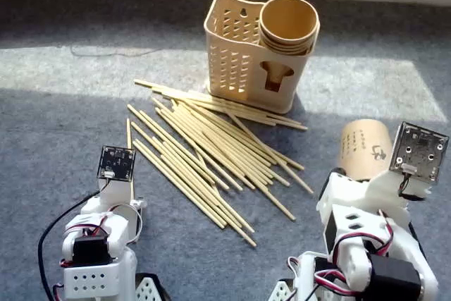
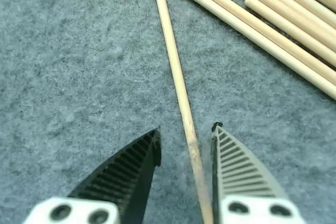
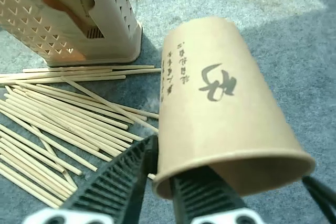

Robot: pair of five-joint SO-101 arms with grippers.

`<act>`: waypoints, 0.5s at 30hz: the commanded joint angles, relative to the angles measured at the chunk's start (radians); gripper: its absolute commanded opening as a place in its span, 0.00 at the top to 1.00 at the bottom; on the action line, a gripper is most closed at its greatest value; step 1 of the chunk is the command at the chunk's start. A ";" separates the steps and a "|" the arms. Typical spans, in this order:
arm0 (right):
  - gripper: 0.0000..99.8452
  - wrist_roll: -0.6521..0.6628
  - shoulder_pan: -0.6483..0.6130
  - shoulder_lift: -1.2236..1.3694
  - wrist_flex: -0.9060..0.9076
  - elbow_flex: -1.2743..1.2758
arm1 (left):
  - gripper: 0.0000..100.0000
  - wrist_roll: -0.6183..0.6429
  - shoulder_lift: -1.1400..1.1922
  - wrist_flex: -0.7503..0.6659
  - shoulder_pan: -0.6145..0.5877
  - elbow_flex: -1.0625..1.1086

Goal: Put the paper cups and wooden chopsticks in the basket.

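My left gripper [image 2: 186,132] is open, one chopstick [image 2: 176,72] lying between its fingers. My right gripper [image 3: 165,161] pinches a paper cup [image 3: 215,108] by its rim.

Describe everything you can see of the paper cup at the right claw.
The paper cup is tan, with dark printed marks on its side and a rolled rim. It is tipped over, mouth facing the right claw, base pointing away. One claw finger is inside the mouth, the other outside, pinching the wall between them. No dents show.
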 commanded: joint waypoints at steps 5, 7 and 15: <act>1.00 0.038 0.004 0.013 0.018 -0.056 | 0.84 0.006 -0.004 0.008 -0.010 0.019; 1.00 0.044 0.002 0.013 0.016 -0.058 | 0.84 0.006 -0.004 0.008 -0.010 0.019; 1.00 0.044 -0.033 0.013 0.027 -0.177 | 0.84 0.006 -0.004 0.008 -0.010 0.019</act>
